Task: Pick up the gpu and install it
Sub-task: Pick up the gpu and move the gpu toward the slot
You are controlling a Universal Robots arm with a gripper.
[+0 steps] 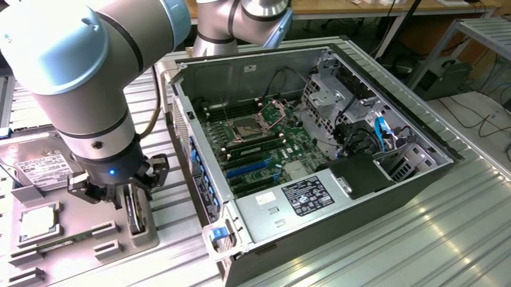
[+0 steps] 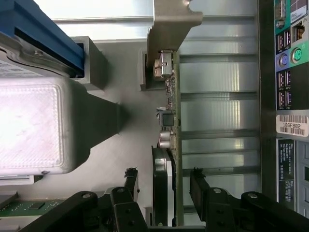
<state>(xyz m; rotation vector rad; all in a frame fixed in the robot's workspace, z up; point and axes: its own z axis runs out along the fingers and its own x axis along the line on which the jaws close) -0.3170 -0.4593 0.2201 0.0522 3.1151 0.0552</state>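
Observation:
The gpu stands on edge in a grey holder, a thin black card with its silver end bracket at one end and the round fan on one face. In the exterior view the gpu sits just below the arm's wrist, at the exterior view's left of the computer case. My gripper is open and straddles the card at its fan end. One black finger is on each side, with a gap showing between each finger and the card. The gripper hangs low over the holder.
The open computer case lies at the exterior view's right of the holder, motherboard exposed, its port panel close beside the card. A silver hard drive, a processor and a green memory stick lie on the grey tray.

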